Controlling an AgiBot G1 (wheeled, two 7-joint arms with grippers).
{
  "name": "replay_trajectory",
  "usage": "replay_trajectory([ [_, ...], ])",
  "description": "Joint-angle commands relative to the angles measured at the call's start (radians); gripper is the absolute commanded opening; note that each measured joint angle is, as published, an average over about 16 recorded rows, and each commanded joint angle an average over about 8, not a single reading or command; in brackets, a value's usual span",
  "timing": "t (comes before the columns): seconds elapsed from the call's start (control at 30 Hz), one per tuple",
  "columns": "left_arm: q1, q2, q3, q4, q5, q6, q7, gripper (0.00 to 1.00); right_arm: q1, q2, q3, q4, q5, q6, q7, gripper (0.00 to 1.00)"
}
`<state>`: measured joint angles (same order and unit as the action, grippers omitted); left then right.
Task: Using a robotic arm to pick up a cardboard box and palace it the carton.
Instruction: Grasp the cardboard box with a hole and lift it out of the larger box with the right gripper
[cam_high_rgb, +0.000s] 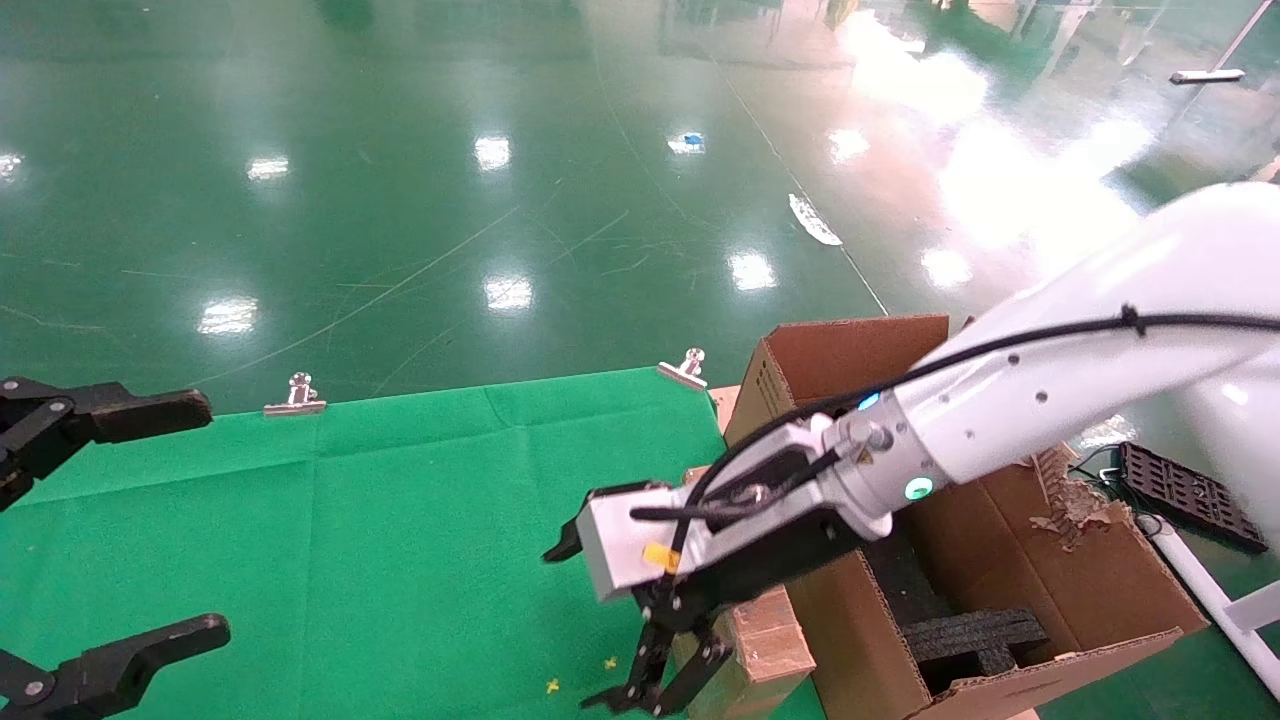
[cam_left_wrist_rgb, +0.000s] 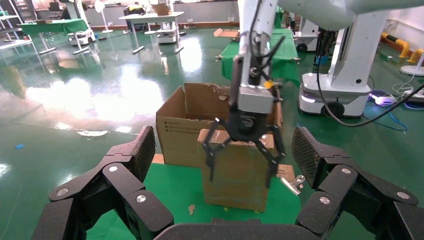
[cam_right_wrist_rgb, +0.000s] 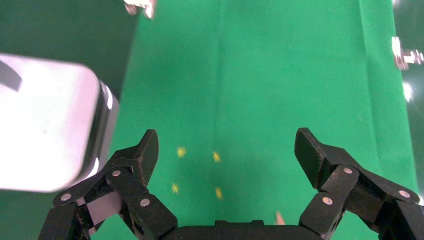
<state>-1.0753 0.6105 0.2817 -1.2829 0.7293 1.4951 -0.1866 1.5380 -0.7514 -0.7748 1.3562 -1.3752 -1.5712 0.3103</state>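
The cardboard box (cam_high_rgb: 765, 640) stands upright on the green cloth, against the near corner of the carton (cam_high_rgb: 1000, 540). The white robotic arm (cam_high_rgb: 1050, 390) reaches in from the right. Its black right gripper (cam_high_rgb: 655, 690) points down, open, just left of the cardboard box and holding nothing. In the left wrist view the right gripper (cam_left_wrist_rgb: 241, 167) hangs in front of the cardboard box (cam_left_wrist_rgb: 240, 182), with the carton (cam_left_wrist_rgb: 180, 135) behind. The right wrist view shows only green cloth between the right gripper's (cam_right_wrist_rgb: 226, 145) fingers. My left gripper (cam_high_rgb: 200, 520) is parked open at the far left.
Black foam inserts (cam_high_rgb: 975, 635) lie inside the carton, whose right flap is torn (cam_high_rgb: 1070, 500). Metal clips (cam_high_rgb: 296, 395) (cam_high_rgb: 686, 367) pin the cloth's back edge. Yellow marks (cam_high_rgb: 551, 685) dot the cloth near the gripper. A black grid tray (cam_high_rgb: 1185, 495) lies on the floor at right.
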Motion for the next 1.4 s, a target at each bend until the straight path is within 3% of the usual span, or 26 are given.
replay_trajectory([
  [0.03,0.0,0.0,0.0,0.0,0.0,0.0,0.0,1.0,0.043,0.001,-0.04,-0.001,-0.03,-0.001,0.021,1.0],
  [0.4,0.0,0.0,0.001,0.0,-0.001,0.0,0.0,1.0,0.31,0.029,-0.26,0.0,-0.084,-0.01,0.116,1.0],
  [0.77,0.0,-0.001,0.002,0.0,-0.001,-0.001,0.001,1.0,0.511,0.017,-0.559,0.0,-0.073,-0.014,0.23,1.0],
  [1.23,-0.001,-0.001,0.003,0.0,-0.002,-0.001,0.001,1.0,0.668,-0.068,-0.849,-0.001,0.02,0.006,0.295,1.0],
  [1.4,-0.001,-0.001,0.003,0.0,-0.002,-0.001,0.002,1.0,0.711,-0.069,-0.896,-0.01,0.001,0.034,0.427,1.0],
])
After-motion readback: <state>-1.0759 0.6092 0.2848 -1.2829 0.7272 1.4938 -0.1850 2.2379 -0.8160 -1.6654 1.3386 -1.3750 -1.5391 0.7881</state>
